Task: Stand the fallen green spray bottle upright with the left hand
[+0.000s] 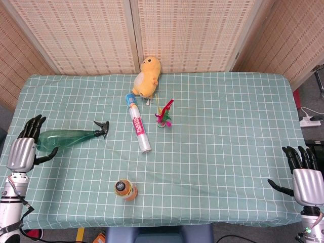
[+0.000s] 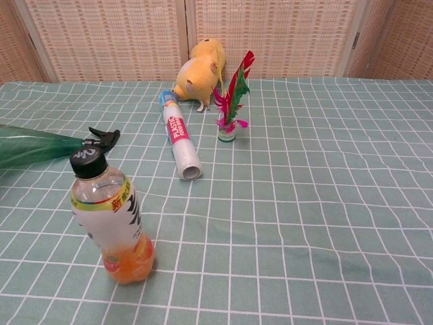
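left hand (image 1: 23, 147): at the left edge of the table, fingers apart and extended, thumb out. in the air well above the table, not touching the bottle. nothing clasped, so released.
right hand (image 1: 304, 174): at the right front edge of the table, fingers spread, thumb out, holding nothing; well apart from every item.
spray bottle (image 1: 66, 138): green, lying on its side at the left of the table, base toward the left hand, black trigger head (image 1: 103, 129) pointing right. in the chest view only its neck end and trigger show at the left edge.
table (image 1: 228, 152): covered by a green cloth with a white grid.
roll (image 1: 138, 123): white tube with red label, lying lengthwise near centre, between the spray bottle and the shuttlecock.
shuttlecock (image 1: 164, 115): red and green feathers, upright, just right of the roll.
plush toy (image 1: 147, 77): yellow, at the back, near the far end of the roll.
drink bottle (image 1: 125, 190): upright near the front edge, black cap, orange liquid low in it.
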### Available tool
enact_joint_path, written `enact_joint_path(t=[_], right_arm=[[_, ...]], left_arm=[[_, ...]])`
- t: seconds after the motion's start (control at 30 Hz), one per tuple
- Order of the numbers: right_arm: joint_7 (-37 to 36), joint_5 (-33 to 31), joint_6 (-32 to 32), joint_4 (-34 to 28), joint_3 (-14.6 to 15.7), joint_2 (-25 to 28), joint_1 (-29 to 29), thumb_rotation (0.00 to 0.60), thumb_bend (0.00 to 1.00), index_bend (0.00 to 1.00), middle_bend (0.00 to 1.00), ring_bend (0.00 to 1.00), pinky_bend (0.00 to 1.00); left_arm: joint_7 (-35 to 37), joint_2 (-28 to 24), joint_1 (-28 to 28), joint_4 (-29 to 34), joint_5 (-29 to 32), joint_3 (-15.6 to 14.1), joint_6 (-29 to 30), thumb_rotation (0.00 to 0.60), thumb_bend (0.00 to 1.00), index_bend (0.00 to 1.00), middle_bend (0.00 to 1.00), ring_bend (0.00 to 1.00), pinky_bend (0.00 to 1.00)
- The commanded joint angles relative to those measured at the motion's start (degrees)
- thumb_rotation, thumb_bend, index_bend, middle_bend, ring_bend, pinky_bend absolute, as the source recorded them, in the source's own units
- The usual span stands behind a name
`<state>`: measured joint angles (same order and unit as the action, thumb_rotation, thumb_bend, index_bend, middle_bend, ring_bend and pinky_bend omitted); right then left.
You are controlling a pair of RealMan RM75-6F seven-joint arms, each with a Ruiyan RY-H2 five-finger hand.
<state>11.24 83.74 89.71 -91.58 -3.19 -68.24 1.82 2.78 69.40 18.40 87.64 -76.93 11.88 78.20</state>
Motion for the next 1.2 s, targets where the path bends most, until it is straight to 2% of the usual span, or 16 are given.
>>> enact_joint_path(t=[0.03,0.47,0.67,0.77,0.87,1.0,1.2], right_arm=[[0.1,-0.1,-0.1,-0.2,-0.1,0.0,0.0,0.6,0.0,0.13,0.12,0.0,0.0],[1.0,-0.7,-1.0,-1.1,-0.7,0.2,-0.1,0.6,0.0,0.15,0.12,0.0,0.0],[0.4,-0.5,-1.1,-1.0,-0.7,0.3,-0.2,0.6,0.0,0.16,0.12,0.0,0.0],[0.3,-0.5,-1.2,-1.0,-0.7,0.3,-0.2,0.6,0.0,0.16,0.12,0.0,0.0],[0.2,-0.6,-1.4,-1.1,-0.8,0.5,-0.3,0.6,0.0,0.17,0.12,0.0,0.0],[-0.1,-0.7,-1.6,-1.3,-0.8,0.7,-0.3,0.6,0.0,0.18,0.14,0.0,0.0],[-0.9,-0.8,-1.9,-1.3,-0.8,1.1,-0.4,0.6,0.0,0.19,0.16,0.0,0.0]], left_arm=[[-0.1,0.0,0.0,0.1,0.0,-0.1,-0.1,0.6,0.25,0.0,0.0,0.0,0.23],[0.6,-0.4,0.2,0.1,1.4,0.1,-1.4,0.6,0.25,0.0,0.0,0.0,0.23],[-2.1,0.0,0.8,-0.3,-1.3,0.2,0.9,0.6,0.25,0.0,0.0,0.0,0.23],[-7.5,-0.4,2.0,1.3,-1.9,0.2,0.3,0.6,0.25,0.0,0.03,0.02,0.24],[-17.2,-1.2,3.9,4.7,0.6,0.6,-2.4,0.6,0.25,0.0,0.13,0.07,0.25],[-34.3,-1.4,8.4,10.4,9.1,2.6,-7.2,0.6,0.25,0.04,0.14,0.1,0.26],[-50.3,1.7,14.1,15.2,18.3,4.8,-7.1,0.6,0.25,0.05,0.16,0.13,0.26]])
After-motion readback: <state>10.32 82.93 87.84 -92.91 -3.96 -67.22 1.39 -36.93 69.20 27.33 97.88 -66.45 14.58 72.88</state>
